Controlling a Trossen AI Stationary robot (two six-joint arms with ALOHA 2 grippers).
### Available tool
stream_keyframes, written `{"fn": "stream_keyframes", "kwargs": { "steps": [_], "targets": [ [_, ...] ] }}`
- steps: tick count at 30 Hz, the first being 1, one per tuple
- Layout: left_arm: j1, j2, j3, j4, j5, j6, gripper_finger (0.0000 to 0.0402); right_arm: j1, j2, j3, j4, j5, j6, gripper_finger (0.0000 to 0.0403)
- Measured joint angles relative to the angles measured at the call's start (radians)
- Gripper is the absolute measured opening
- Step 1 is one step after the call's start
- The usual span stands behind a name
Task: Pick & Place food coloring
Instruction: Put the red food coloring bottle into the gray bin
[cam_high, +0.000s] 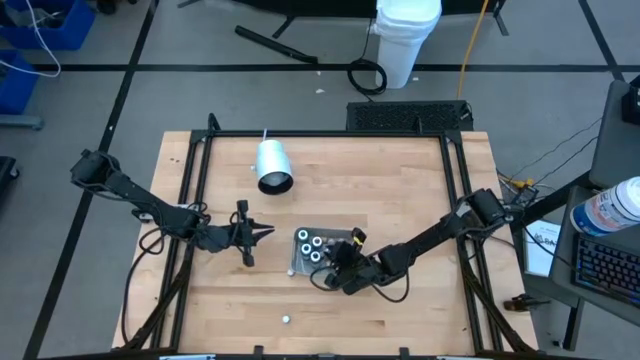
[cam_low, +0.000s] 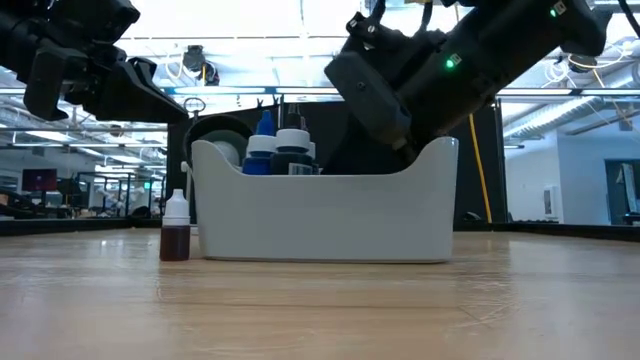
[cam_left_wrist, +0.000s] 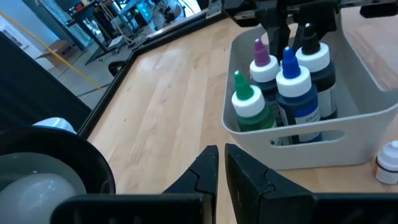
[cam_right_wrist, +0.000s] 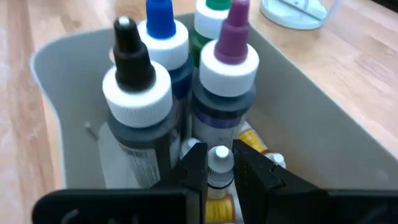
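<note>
Small white-capped bottle (cam_right_wrist: 219, 167) clamped by right gripper (cam_right_wrist: 219, 171) inside tray (cam_right_wrist: 323, 118); left gripper (cam_left_wrist: 219, 171) held closed nearby.

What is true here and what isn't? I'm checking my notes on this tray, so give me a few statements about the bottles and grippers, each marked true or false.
1. The white tray holds four upright dropper bottles. True.
2. The purple-tipped bottle lies on the table outside the tray. False: it stands inside the tray.
3. The right gripper is closed on the small yellow bottle inside the tray. True.
4. The left gripper holds a bottle. False: it is shut on nothing, outside the tray.
5. The white cup stands upright. False: it lies on its side.
6. A small brown bottle stands on the table beside the tray. True.
</note>
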Motion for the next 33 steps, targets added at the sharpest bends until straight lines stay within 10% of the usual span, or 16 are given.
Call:
{"fn": "stream_keyframes", "kwargs": {
  "steps": [22,33],
  "targets": [
    [0.000,0.000,0.000,-0.001,0.007,0.000,0.0037,-0.010,-0.011,0.019,-0.060,-0.051,-0.043,0.0113],
    [0.000,0.000,0.000,-0.001,0.008,0.000,0.0037,0.016,-0.222,0.018,-0.068,0.008,-0.282,0.0112]
  ]
}}
